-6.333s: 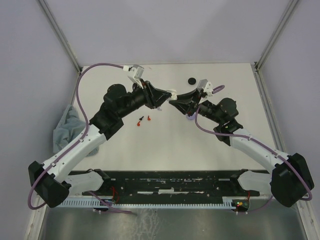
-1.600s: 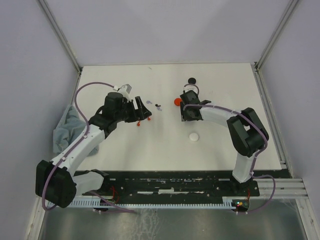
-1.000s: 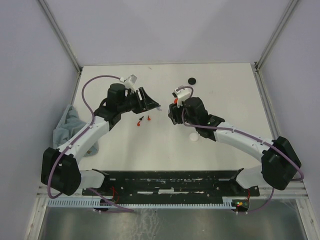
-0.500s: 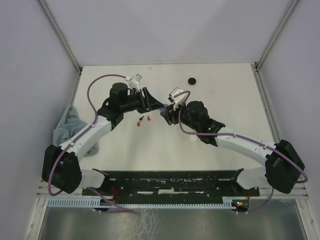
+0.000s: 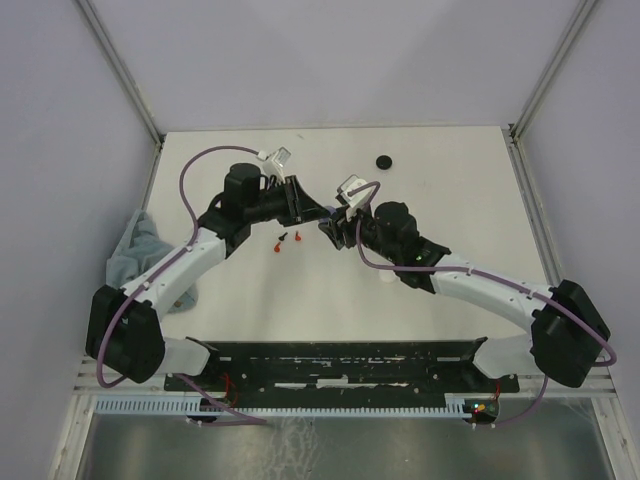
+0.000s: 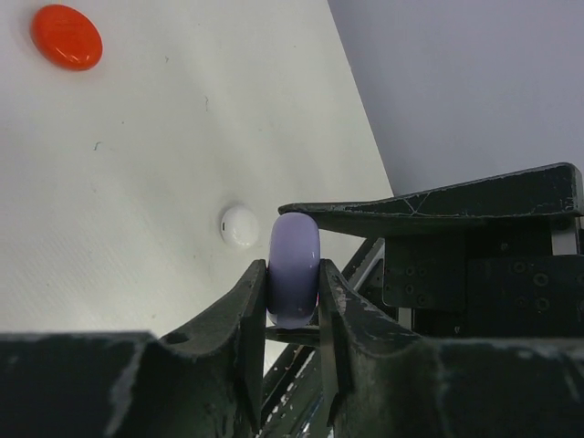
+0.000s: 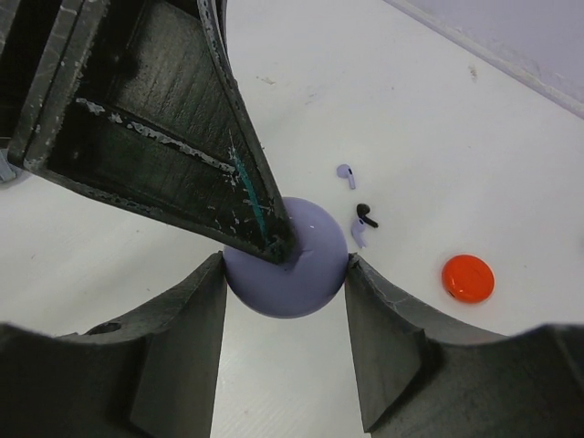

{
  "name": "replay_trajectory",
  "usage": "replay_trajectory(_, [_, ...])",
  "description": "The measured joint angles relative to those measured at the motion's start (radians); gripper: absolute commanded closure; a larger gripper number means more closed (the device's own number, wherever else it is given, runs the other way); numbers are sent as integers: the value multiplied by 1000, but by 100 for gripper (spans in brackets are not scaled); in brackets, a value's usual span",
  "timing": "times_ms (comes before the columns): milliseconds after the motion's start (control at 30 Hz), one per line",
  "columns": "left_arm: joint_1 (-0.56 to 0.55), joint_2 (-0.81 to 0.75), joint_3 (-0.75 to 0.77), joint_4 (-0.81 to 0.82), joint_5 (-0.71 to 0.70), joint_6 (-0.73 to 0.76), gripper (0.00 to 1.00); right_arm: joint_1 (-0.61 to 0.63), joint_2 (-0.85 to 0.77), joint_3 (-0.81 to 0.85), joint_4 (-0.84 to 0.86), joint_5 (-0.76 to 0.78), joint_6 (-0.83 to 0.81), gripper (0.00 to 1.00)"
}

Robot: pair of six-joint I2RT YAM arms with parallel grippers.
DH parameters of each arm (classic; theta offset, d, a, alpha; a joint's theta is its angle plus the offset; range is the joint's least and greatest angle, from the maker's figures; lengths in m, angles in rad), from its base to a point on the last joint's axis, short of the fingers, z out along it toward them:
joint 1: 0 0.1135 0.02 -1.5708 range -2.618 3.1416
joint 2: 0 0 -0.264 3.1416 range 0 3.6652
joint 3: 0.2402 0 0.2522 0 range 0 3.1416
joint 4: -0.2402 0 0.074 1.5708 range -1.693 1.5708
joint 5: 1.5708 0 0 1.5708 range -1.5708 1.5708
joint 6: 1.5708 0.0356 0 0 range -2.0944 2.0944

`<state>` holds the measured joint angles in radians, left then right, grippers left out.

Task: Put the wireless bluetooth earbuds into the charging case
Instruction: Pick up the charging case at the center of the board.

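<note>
While both arms lean in over the middle of the table (image 5: pixel 440 190), the two grippers meet nose to nose on one thing: the lavender case (image 7: pixel 306 265). Look at the right wrist view, where the right gripper (image 7: pixel 285 274) has a finger pressed to each side of the round case's rim, gripping it at a middling spread in the lower centre of the frame. And the left gripper (image 6: pixel 293 292) pinches the same case across its flat faces, fingers narrow, the disc edge-on between them at the bottom centre of the left wrist view, with one of the right gripper's fingers lying across its top.

Now the buds! Two lavender earbuds (image 7: pixel 346 174) lie loose on the table right of centre in the right wrist view, none in the case, and a black earbud (image 7: pixel 366 215) sits just beside the lower one. The red earbuds (image 5: pixel 298 237) rest left of centre in the top view, just below the left gripper.

Elsewhere, a red case (image 6: pixel 66 36) sits upper left in the left wrist view, a white case (image 6: pixel 240 225) near the lavender one, and a black case (image 5: pixel 382 161) lies toward the top of the table.
</note>
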<state>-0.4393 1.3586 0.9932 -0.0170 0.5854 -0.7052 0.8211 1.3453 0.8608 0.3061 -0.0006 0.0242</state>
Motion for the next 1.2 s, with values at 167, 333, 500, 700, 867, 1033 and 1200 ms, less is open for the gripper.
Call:
replay_trajectory(167, [-5,0,48,-69,-6,95,81,0,-18,0,-14,-12,-13,25])
replay_trajectory(333, [-5,-3,113,-162,-13,240,84,-40,-82,0,-64,-119,-28,22])
replay_trajectory(500, [-5,-34,168,-238,6,397,84,-167,-153,8,-87,-335,-2,22])
replay_trajectory(700, [-4,-78,217,-293,100,563,84,-287,-166,29,-68,-581,71,24])
replay_trajectory(867, [-4,-101,237,-319,181,666,84,-301,-164,59,-67,-722,98,26])
replay_trajectory(1033, [-4,-107,255,-344,263,742,84,-300,-125,97,-14,-820,137,28])
replay_trajectory(1200, [-4,-107,257,-347,332,774,83,-301,-74,102,46,-874,183,31])
